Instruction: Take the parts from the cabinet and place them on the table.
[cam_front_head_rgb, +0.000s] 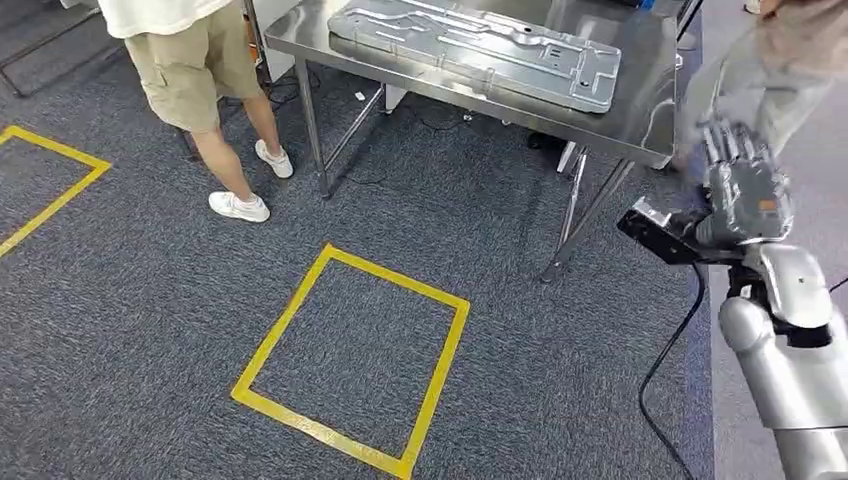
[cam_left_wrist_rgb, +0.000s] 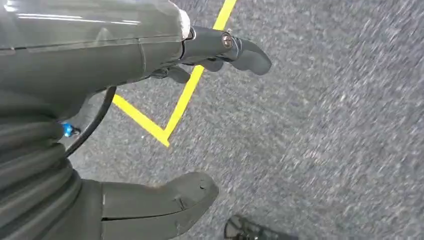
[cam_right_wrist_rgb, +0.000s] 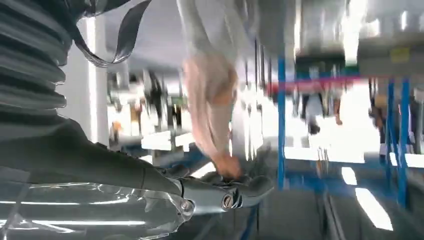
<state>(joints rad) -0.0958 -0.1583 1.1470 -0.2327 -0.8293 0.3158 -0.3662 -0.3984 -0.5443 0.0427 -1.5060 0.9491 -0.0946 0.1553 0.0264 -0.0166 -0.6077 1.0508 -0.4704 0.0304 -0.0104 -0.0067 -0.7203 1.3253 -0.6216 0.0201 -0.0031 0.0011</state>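
— What do you see of the right arm (cam_front_head_rgb: 795, 370) from the head view?

— You've got a smooth silver shell with rounded segments. Just behind the right hand (cam_front_head_rgb: 745, 190) sits a black bracket, and a thin black cable (cam_front_head_rgb: 668, 370) trails beside the forearm. The hand itself is grey metal with darker fingers and a small orange mark on its back.

— And at the wrists?

— On the left hand (cam_left_wrist_rgb: 150, 125) you'll notice a grey ribbed cover at the wrist, a glossy grey casing, a thick grey thumb (cam_left_wrist_rgb: 165, 205), and dark fingers (cam_left_wrist_rgb: 240, 50) with a silver screw at the knuckle. A black cable with a blue fitting loops just behind it.
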